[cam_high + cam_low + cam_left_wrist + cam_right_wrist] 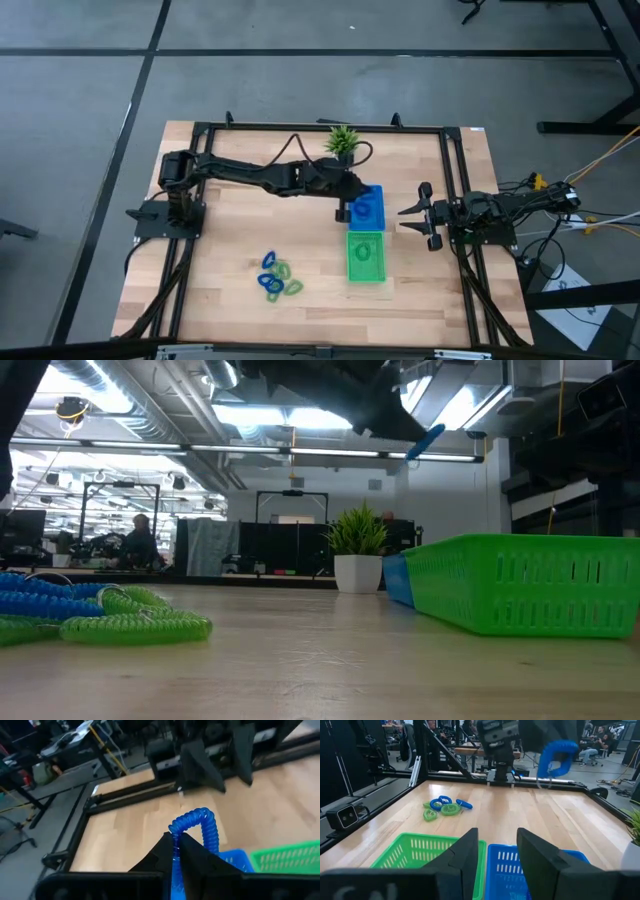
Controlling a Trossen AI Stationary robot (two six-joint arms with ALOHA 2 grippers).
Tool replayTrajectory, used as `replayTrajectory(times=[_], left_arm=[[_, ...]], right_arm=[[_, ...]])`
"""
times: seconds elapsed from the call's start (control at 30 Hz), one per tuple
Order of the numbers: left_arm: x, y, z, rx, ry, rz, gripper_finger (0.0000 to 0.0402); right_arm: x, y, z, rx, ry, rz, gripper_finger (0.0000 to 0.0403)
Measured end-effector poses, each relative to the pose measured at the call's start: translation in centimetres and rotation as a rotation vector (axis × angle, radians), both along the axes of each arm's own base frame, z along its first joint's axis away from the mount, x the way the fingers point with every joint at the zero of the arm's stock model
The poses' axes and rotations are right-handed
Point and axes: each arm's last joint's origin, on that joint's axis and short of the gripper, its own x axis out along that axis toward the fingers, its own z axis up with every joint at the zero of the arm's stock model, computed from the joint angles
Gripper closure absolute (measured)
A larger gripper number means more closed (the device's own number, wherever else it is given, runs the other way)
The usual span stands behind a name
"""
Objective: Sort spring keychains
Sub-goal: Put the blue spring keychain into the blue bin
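The wooden table fills the centre of the high view, inside a black frame. The left arm reaches from the left of that frame across to centre-right. The right arm waits at the right edge, its right gripper with fingers spread wide and empty, pointing toward the trays.

Two square trays sit right of centre in the high view, touching edge to edge. The blue tray is the upper one; the green tray lies directly below it. Each appears to hold a keychain of its own colour already. A small potted plant stands at the top centre.

The left gripper is pinched shut on a blue spring keychain. The coil stands up from the fingertips as an arched loop, its long axis running away from the fingers. In the high view the gripper sits at the left edge of the blue tray. In the left wrist view the blue tray's rim shows just beyond the fingers, so the drop point lies immediately ahead and below. The left arm is the nearer one.

The remaining keychains, blue and light green coiled loops, lie clustered at lower centre-left of the high view, well apart from both trays.
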Motion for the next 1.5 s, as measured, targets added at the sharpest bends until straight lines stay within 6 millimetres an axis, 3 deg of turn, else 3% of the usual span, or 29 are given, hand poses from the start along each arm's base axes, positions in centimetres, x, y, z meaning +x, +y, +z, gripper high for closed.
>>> replayTrajectory(times=[0.13, 0.43, 0.63, 0.9, 1.5], left_arm=[[0.4, -0.1, -0.4, -0.030, -0.015, -0.028, 0.0388], [2.1, 0.1, -5.3, -0.046, 0.069, -0.015, 0.0388], [2.4, 0.4, -6.6, -0.049, 0.104, -0.003, 0.0388], [2.4, 0.4, -6.5, -0.036, 0.101, 0.005, 0.0381], [2.4, 0.6, -6.4, 0.017, 0.100, 0.033, 0.0286]], right_arm=[[0.0, 0.0, 0.0, 0.000, 0.000, 0.000, 0.0267], [0.0, 0.0, 0.0, 0.000, 0.000, 0.001, 0.0267], [0.0, 0.0, 0.0, 0.000, 0.000, 0.000, 0.0267], [0.0, 0.0, 0.0, 0.000, 0.001, 0.000, 0.0267], [0.0, 0.0, 0.0, 0.000, 0.000, 0.000, 0.0267]])
